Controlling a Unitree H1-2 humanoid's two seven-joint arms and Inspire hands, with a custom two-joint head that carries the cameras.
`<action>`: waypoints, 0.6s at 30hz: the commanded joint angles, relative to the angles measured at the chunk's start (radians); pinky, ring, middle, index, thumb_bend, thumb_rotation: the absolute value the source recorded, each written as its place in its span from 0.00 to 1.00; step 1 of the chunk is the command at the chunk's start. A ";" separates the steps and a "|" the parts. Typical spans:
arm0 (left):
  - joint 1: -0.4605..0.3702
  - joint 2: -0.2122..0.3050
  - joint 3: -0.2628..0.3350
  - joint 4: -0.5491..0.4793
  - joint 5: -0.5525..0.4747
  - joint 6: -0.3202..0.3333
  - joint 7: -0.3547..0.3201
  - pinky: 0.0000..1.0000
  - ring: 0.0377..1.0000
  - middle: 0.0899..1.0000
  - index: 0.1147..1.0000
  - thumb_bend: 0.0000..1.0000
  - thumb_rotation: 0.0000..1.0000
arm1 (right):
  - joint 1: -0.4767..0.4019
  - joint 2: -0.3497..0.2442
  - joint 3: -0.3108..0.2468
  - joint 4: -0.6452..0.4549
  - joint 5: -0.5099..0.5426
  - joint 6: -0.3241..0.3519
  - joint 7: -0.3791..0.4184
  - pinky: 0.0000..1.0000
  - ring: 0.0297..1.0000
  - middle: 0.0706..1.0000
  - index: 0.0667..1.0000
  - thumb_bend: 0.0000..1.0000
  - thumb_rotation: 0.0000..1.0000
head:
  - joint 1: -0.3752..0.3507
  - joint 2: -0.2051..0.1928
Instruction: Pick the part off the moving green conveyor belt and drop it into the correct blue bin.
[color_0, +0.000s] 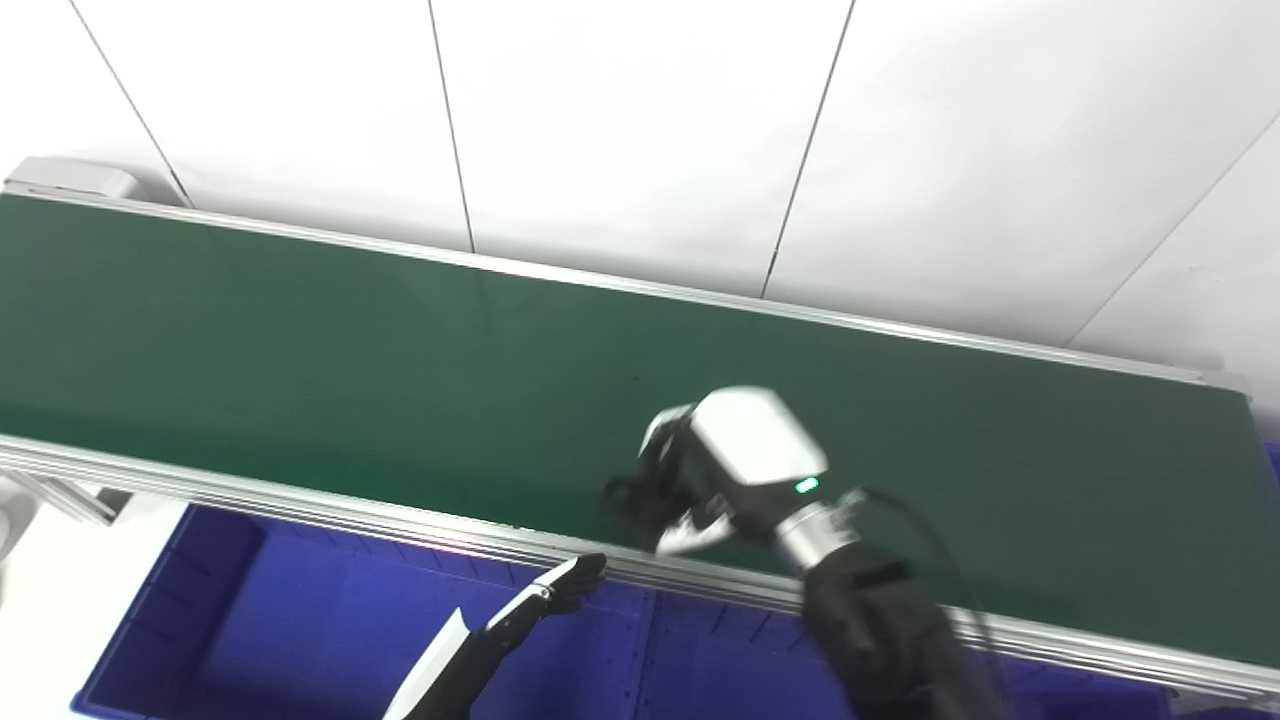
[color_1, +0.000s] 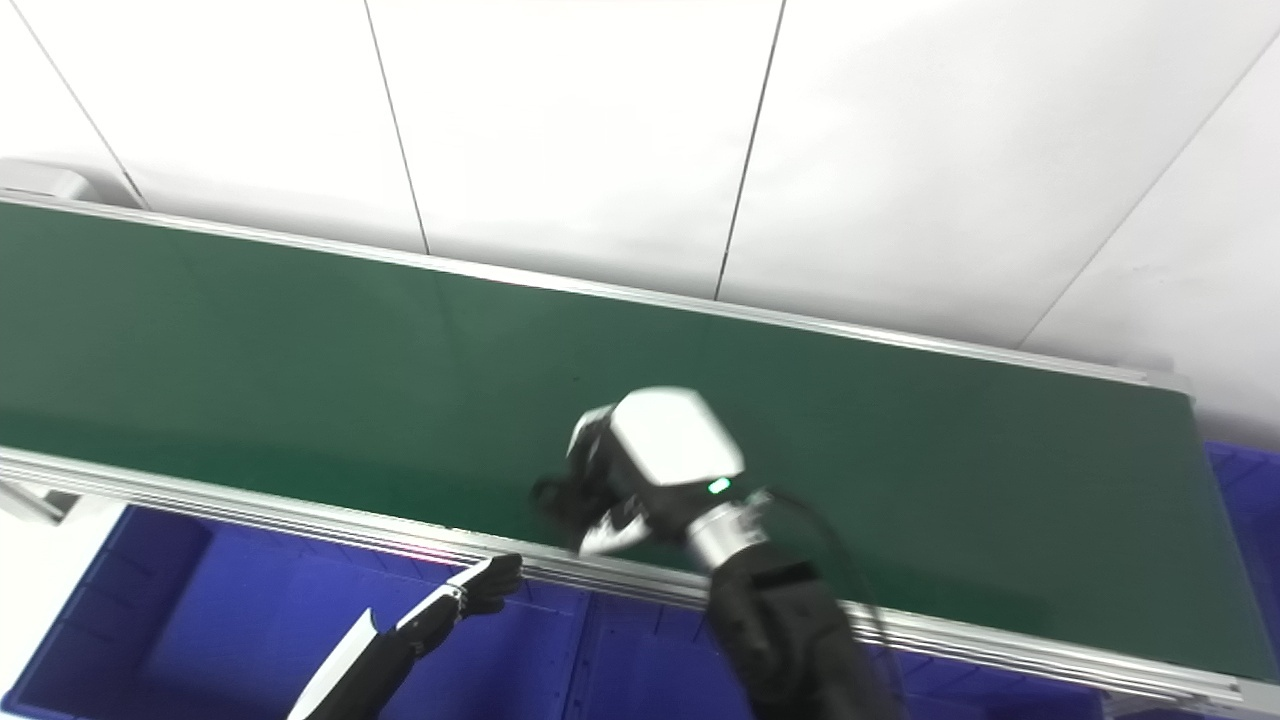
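Observation:
The green conveyor belt runs from upper left to lower right. I see no loose part lying on it. My right hand hovers low over the belt's near edge, its white back upward and its dark fingers curled downward, blurred by motion. A small pale shape shows under the palm; I cannot tell whether it is a part or the hand itself. My left hand rests below the belt's front rail over a blue bin, fingers stretched out and holding nothing.
An aluminium rail borders the belt's near side. Blue bins sit below it, with a dividing wall between two of them, and another blue bin lies past the belt's right end. A white panelled wall stands behind.

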 joint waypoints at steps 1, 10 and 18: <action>0.010 0.007 0.003 -0.033 0.015 -0.035 0.007 0.84 0.88 0.89 0.90 0.77 0.54 | 0.001 0.006 -0.027 -0.081 0.002 0.038 0.028 0.12 0.15 0.43 0.46 0.53 0.00 | 0.000 0.001; 0.020 0.018 0.009 -0.051 -0.006 -0.035 -0.010 0.86 0.88 0.89 0.90 0.76 0.52 | 0.112 -0.022 -0.152 -0.246 0.062 -0.009 -0.011 0.12 0.15 0.43 0.45 0.53 0.00 | -0.005 0.028; 0.037 0.023 0.035 -0.071 -0.022 -0.034 -0.029 0.85 0.88 0.89 0.90 0.76 0.51 | 0.272 -0.045 -0.180 -0.306 0.096 -0.020 -0.041 0.12 0.16 0.43 0.45 0.53 0.00 | -0.040 0.060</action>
